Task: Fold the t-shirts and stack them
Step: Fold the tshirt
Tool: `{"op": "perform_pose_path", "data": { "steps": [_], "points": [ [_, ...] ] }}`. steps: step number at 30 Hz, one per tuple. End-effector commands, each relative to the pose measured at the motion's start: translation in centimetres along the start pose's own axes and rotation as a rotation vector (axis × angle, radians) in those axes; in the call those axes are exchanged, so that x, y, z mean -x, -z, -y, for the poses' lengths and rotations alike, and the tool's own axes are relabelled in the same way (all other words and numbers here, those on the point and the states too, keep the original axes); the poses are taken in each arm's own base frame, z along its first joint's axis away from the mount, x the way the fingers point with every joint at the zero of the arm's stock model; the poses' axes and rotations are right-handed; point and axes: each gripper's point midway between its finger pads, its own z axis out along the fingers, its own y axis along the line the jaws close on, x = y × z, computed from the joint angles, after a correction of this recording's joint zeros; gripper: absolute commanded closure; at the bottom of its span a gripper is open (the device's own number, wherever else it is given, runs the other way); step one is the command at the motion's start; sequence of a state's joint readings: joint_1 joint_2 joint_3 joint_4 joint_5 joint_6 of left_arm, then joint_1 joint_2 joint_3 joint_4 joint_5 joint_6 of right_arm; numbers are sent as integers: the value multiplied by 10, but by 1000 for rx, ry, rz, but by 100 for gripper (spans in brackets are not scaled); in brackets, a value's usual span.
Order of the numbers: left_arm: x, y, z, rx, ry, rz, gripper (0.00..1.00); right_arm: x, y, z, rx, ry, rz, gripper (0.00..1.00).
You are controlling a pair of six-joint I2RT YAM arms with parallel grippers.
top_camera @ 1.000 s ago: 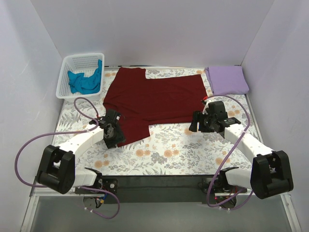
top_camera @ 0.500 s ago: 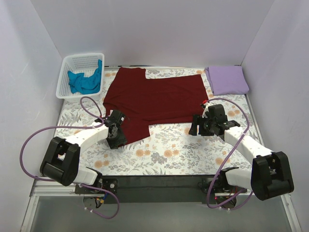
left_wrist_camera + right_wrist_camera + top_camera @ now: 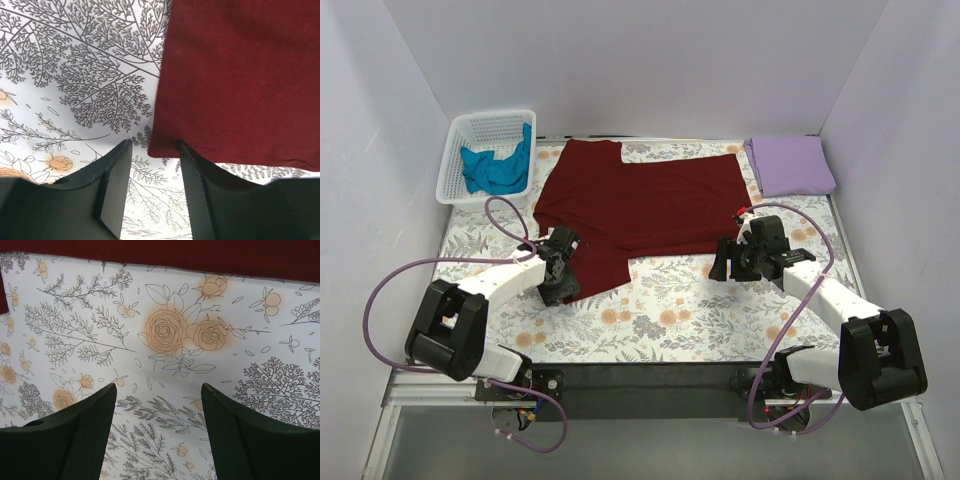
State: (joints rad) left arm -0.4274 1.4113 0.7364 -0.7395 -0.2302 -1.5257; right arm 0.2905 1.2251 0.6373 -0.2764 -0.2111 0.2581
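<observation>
Dark maroon soft fabric t-shirt (image 3: 640,205); left gripper (image 3: 154,147) parted, empty, astride hem corner at 8 o'clock; right gripper (image 3: 158,390) parted, empty, over floral-print cloth (image 3: 165,330) at 4 o'clock.

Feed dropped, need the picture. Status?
Left pincer open at maroon shirt corner. Right pincer open over cloth, shy of shirt. Nothing gripped, nothing blocking.

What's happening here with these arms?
Two robot arms are folding t-shirts. The dark maroon t-shirt lies spread on the floral cloth; the left gripper is open at its near corner, the right gripper open beside its near edge. A lavender t-shirt lies folded far right; a teal t-shirt sits in the white lattice basket.
</observation>
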Motion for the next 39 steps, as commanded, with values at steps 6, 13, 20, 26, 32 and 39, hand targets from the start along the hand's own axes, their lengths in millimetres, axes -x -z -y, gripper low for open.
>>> {"op": "perform_pose_path", "data": {
  "steps": [6, 13, 20, 26, 32, 39],
  "points": [
    [6, -8, 11, -14, -9, 5, 78, -1, -4, -2, 20, 22, 10, 25],
    [38, 13, 37, -71, -20, 75, 100, 0, -5, -3, 28, 34, 6, 26],
    [123, 49, 82, -106, -23, 232, 100, 2, -5, -5, 38, 42, 6, 27],
    [199, 58, 111, -131, 7, 324, 100, 9, -4, -10, 61, 54, -1, 28],
    [247, 43, 130, -141, 28, 359, 100, 23, -8, -13, 60, 60, -1, 31],
    [283, 39, 149, -229, 67, 422, 100, 60, -22, -16, 46, 53, 25, 36]
  ]
}}
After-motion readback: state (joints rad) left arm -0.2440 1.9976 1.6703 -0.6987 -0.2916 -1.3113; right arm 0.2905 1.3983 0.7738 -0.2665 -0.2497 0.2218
